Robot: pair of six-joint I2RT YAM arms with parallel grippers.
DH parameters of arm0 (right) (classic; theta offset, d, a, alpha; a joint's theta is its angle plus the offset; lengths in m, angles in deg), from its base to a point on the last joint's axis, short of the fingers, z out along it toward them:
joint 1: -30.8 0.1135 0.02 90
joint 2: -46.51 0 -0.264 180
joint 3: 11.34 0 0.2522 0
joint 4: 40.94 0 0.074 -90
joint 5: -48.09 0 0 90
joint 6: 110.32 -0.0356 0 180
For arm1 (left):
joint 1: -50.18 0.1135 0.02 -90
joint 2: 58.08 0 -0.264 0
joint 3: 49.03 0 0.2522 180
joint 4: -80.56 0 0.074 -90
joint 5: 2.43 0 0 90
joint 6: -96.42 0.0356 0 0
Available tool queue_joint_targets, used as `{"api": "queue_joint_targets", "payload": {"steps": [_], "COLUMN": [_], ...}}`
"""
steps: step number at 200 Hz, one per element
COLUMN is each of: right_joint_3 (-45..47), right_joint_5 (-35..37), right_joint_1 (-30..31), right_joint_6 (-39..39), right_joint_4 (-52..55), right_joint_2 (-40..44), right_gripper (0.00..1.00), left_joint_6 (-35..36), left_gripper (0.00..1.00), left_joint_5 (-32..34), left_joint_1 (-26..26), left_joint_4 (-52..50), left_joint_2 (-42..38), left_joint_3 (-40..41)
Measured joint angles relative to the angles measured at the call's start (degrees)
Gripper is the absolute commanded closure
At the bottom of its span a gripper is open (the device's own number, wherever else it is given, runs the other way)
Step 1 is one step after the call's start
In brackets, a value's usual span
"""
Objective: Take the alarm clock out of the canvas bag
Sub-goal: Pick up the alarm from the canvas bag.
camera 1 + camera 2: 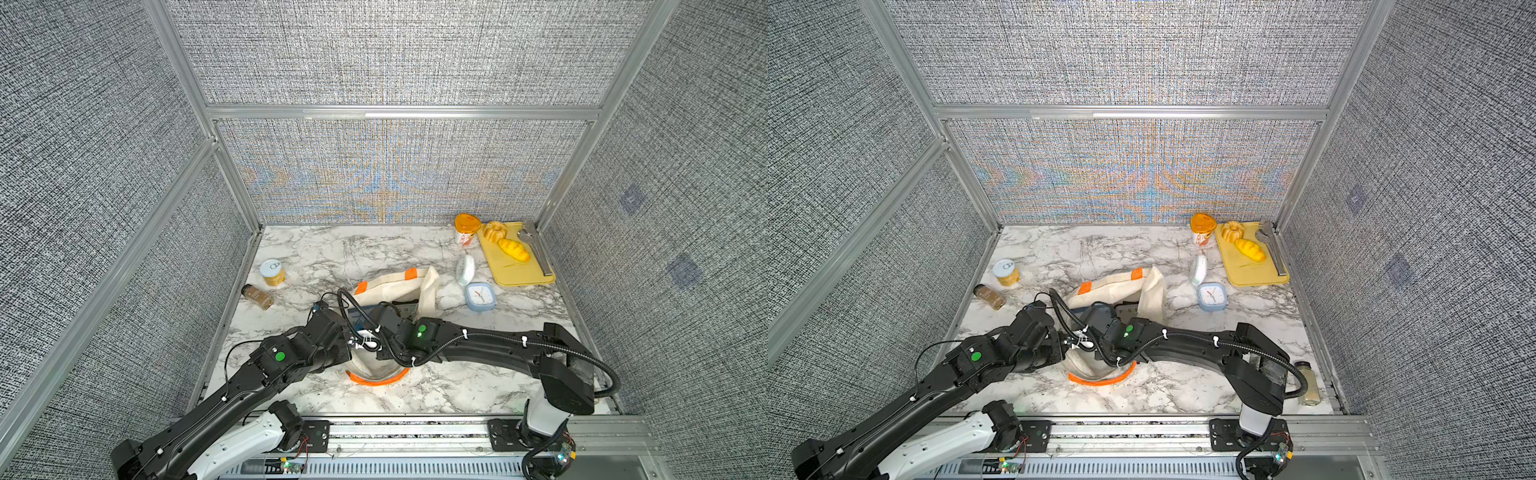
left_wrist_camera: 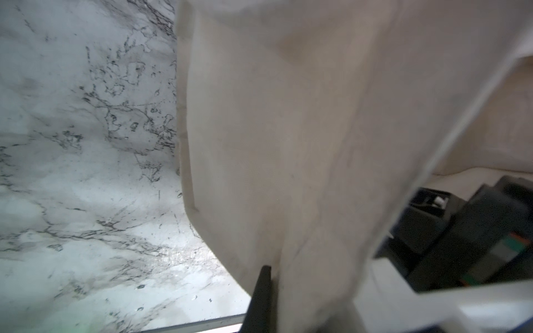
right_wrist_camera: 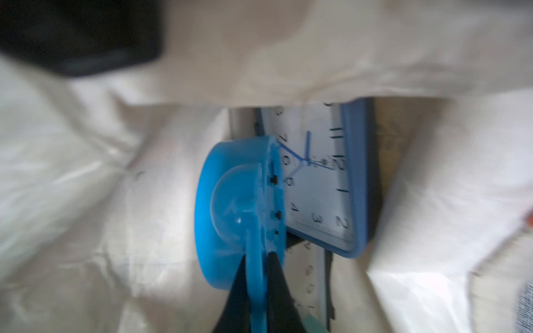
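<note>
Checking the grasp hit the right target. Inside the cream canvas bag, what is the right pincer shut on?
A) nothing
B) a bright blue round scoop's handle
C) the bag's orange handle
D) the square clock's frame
B: the right wrist view shows the right pincer shut on the handle of the bright blue round plastic scoop, the blue-framed square alarm clock behind it in the cream canvas bag.

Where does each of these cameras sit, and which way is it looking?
Top views: high over the robot's base, looking down at the marble table; the left arm and right arm show, reaching into the canvas bag.
Left wrist: on the left arm, facing the bag's outer cloth; the left gripper pinches it.
Right wrist: inside the bag, facing a blue-framed clock; the right gripper clamps a round blue piece.
Shared: all show the bag.
</note>
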Motion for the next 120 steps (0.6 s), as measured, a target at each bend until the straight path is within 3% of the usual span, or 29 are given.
{"api": "queue_joint_targets", "payload": {"steps": [120], "right_joint_3": [-2.14], "right_joint_5": [-0.87], "right_joint_1": [-0.85], "right_joint_6": [-4.57], "right_joint_4": [7.1], "right_joint_2": [6.47], "right_gripper": [1.0], "left_joint_6": [-0.02], "left_gripper": [1.0], "left_joint_5": [-0.87], "left_joint_1": [-0.11], "left_joint_4": [-0.07], "left_joint_2": [0.13], "left_joint_3": [-0.48]}}
